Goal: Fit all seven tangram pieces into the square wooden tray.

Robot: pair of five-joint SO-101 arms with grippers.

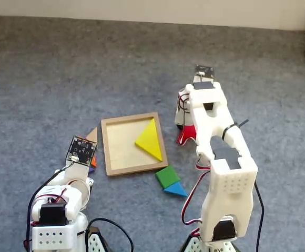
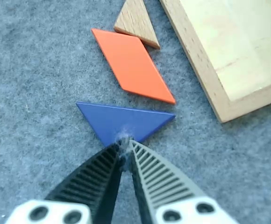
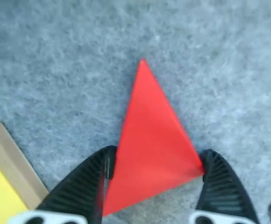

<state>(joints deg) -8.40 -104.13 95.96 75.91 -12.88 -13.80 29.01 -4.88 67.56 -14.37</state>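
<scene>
Red triangle (image 3: pixel 149 140) lies just beside the tray (image 1: pixel 121 147), off its right rim, apex pointing away from the wrist and base twd it. Right gripper (image 3: pixel 156 161) is clamped across that base, a finger at each corner. Can't quite tell if the piece is lifted or flat on the carpet. Tray lies sideways from the piece, twd the left arm, w/ the yellow triangle (image 1: pixel 151 139) filling its near side. Right arm's clearly the nearer one. Left gripper (image 2: pixel 124 144) is pinched closed on nothing, tips at the blue triangle's (image 2: pixel 126 121) corner, on the tray's far side.
</scene>
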